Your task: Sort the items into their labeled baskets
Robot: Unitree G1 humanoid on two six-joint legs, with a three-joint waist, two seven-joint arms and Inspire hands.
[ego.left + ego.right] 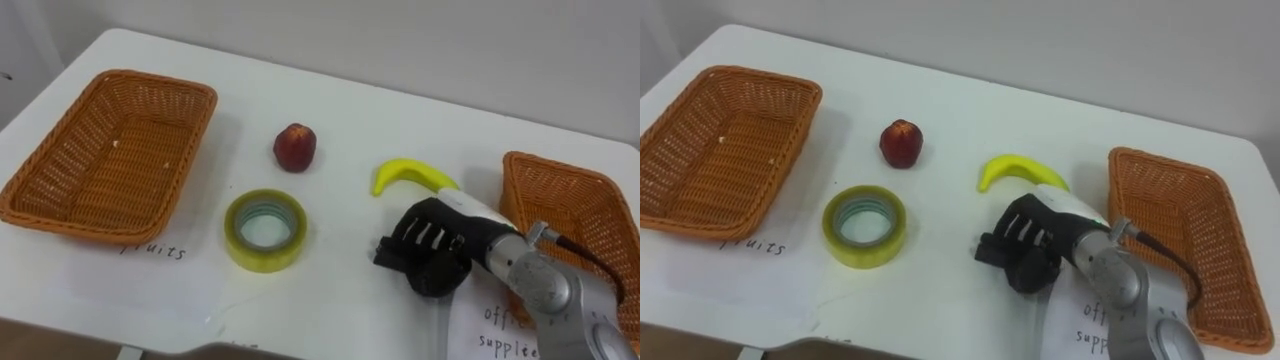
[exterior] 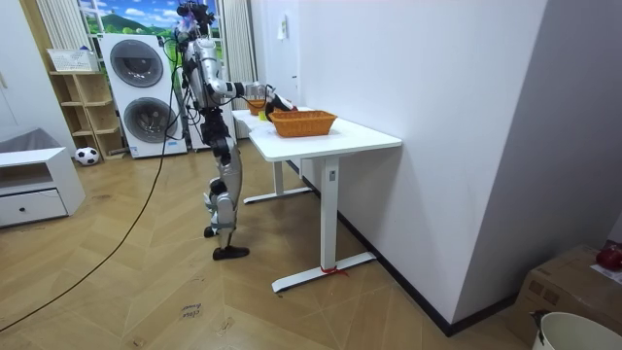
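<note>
A yellow banana (image 1: 410, 175) lies right of the table's middle, and a red apple (image 1: 295, 147) lies further left. A roll of yellow tape (image 1: 265, 229) lies flat in front of the apple. The left wicker basket (image 1: 60, 205) and the right wicker basket (image 1: 530, 185) show nothing inside. My right hand (image 1: 432, 248) rests low over the table just in front of the banana's right end, back up and fingers curled down. I see nothing in its grasp. In the room view the robot stands at the white table (image 2: 360, 136) with one arm stretched over it.
A label reading "fruits" (image 1: 155, 250) sits in front of the left basket. A paper sheet with an office supplies label (image 1: 500, 325) lies under my right forearm, beside the right basket. The table's far edge runs close to a grey wall.
</note>
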